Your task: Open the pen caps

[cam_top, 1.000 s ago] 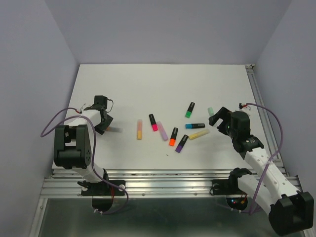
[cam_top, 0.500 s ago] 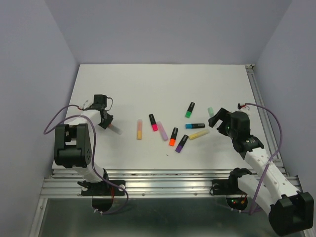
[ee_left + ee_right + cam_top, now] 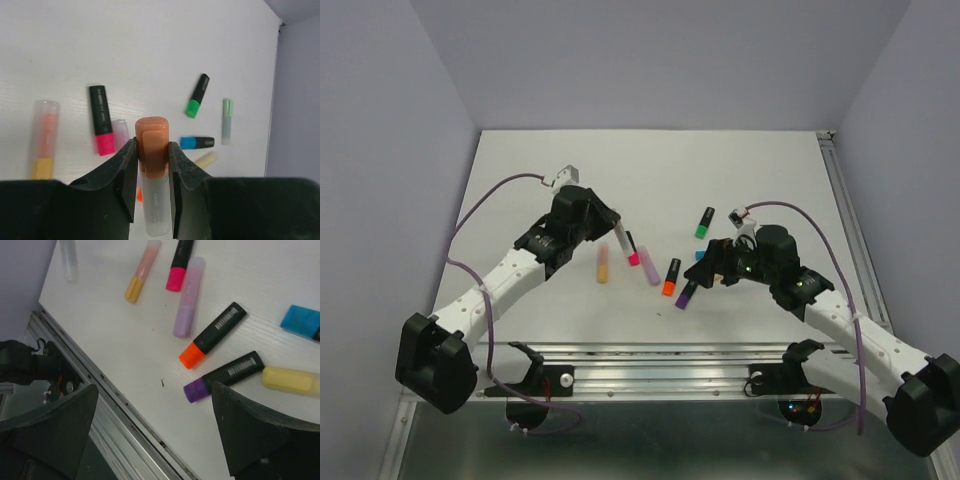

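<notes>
My left gripper point(image 3: 152, 150) is shut on a pen point(image 3: 154, 200) with a frosted pale barrel. Both jaws press on its peach cap point(image 3: 152, 137). In the top view the left gripper point(image 3: 618, 238) holds the pen above the table, over the left end of the loose pens. My right gripper point(image 3: 155, 425) is open and empty, with the purple-capped black pen point(image 3: 223, 376) just beside its right finger. Near it lie an orange-capped black pen point(image 3: 212, 335), a lilac pen point(image 3: 188, 297), a pink-capped black pen point(image 3: 179, 265) and a peach and yellow pen point(image 3: 141, 270).
A green-capped black pen point(image 3: 197, 95), a mint pen point(image 3: 227, 120), a blue-capped black pen point(image 3: 197, 142) and a pale yellow pen point(image 3: 206, 159) lie farther right. The metal rail point(image 3: 660, 355) runs along the table's near edge, below the right gripper point(image 3: 710, 265).
The left gripper shut on the pale pen at the table's left side and carried it right to the pen cluster. The right arm swung left and stands over the purple and orange pens.
</notes>
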